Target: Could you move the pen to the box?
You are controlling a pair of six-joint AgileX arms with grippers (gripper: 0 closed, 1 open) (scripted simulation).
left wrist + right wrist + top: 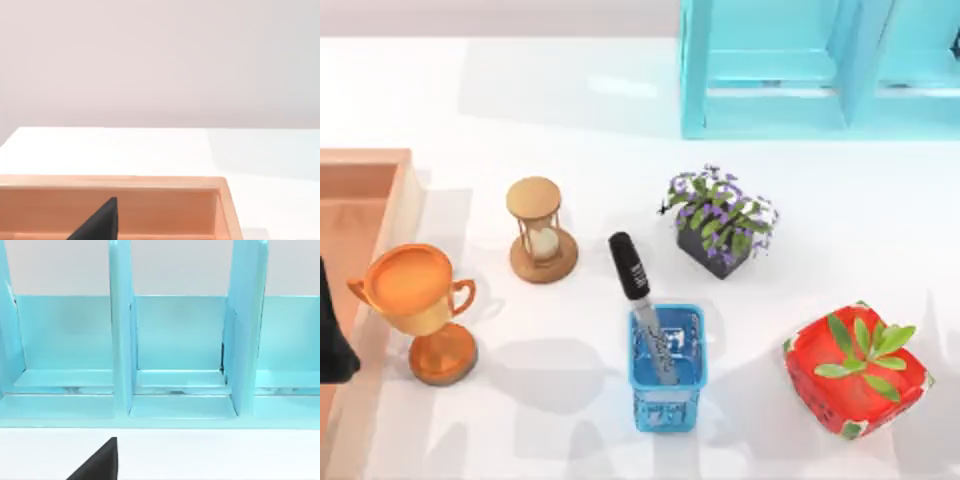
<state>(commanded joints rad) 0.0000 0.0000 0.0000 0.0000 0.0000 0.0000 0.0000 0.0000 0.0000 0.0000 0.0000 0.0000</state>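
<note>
Standing tilted in the blue mesh cup, the pen has its grey barrel down inside the cup and its black cap leaning out toward the far left, above the rim. We see nothing else in the cup, which sits on the white bench near the front centre. The box lies at the bench's left edge, well apart from the pen; its visible floor is bare, and in the left wrist view the box shows plain wooden walls with a dark finger in front of them. Our left arm shows as a dark shape at the left edge over the box; we cannot tell how its jaws stand. Just beside the box stands an orange trophy, with an hourglass farther back. A dark pot of purple flowers sits right of centre, a red wrapped planter with green leaves at the front right. A turquoise shelf unit stands at the back right, its compartments empty; how the right jaws stand we cannot tell.
</note>
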